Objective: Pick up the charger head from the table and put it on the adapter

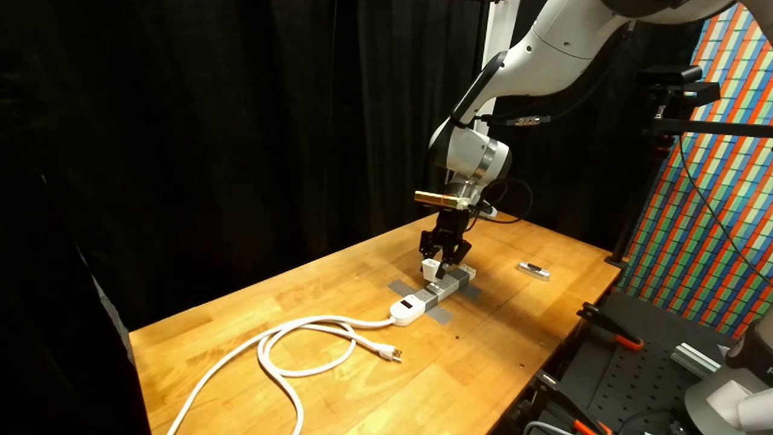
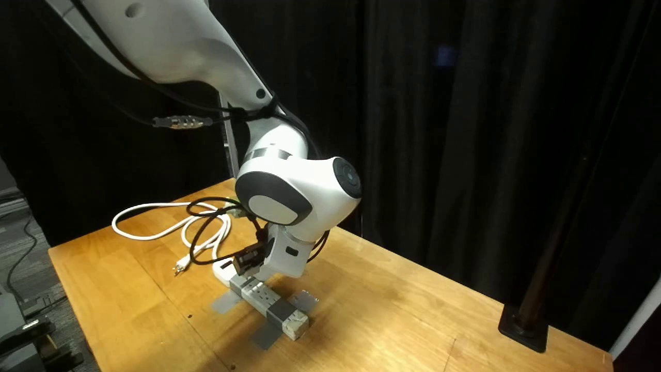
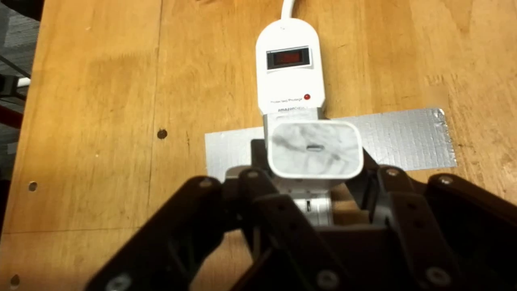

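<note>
The charger head (image 3: 315, 150) is a small white block with a marbled grey face and a slot. In the wrist view my gripper (image 3: 312, 161) has one dark finger on each side of it and is shut on it. The adapter (image 3: 290, 85), a long white strip with a dark-red switch, lies below and is partly covered by the head. In an exterior view the head (image 1: 430, 270) sits at the fingertips (image 1: 436, 272), over or beside the adapter (image 1: 408, 309); contact cannot be told. In an exterior view the adapter (image 2: 261, 295) shows, but the arm hides the head and fingers.
Grey tape (image 3: 404, 139) holds the adapter to the wooden table (image 1: 338, 290). A white cable (image 1: 308, 373) loops from the adapter to its plug (image 1: 386, 351). A small silver object (image 1: 534, 270) lies further along the table. A black stand foot (image 2: 524, 329) is at the edge.
</note>
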Available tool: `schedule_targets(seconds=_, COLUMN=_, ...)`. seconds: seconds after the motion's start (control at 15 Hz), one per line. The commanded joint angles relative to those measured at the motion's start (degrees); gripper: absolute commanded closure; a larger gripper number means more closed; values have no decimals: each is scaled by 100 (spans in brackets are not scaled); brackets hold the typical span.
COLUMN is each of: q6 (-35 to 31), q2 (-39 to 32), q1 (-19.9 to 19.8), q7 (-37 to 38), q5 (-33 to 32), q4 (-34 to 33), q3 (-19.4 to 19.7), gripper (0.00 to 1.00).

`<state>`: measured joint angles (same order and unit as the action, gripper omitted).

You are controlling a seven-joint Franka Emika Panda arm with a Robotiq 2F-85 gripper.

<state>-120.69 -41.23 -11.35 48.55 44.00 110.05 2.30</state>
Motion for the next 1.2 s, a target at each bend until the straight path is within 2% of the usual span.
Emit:
schedule_targets(seconds=0.0, q6=72, q2=-276, q1=-15, q7=-364, q5=397, q4=-300, q3=97, gripper=77)
schedule_targets(seconds=0.4, q6=238, q2=-445, q1=-26, q7=-446, q5=418, q4=-526, q3=281, gripper=77)
schedule_targets(seconds=0.73, q6=745, q2=-359, q1=-114, q7=-583, q5=410, q4=-421, q3=345, gripper=77)
schedule_targets(seconds=0.93, q6=735, q2=-180, q1=-135, q7=-940, q5=539, q4=-188, q3=332, gripper=77)
schedule_targets(seconds=1.13, q6=148, q2=-109, q1=-100, q7=-1511, q5=1115, q4=75, q3=296, gripper=77)
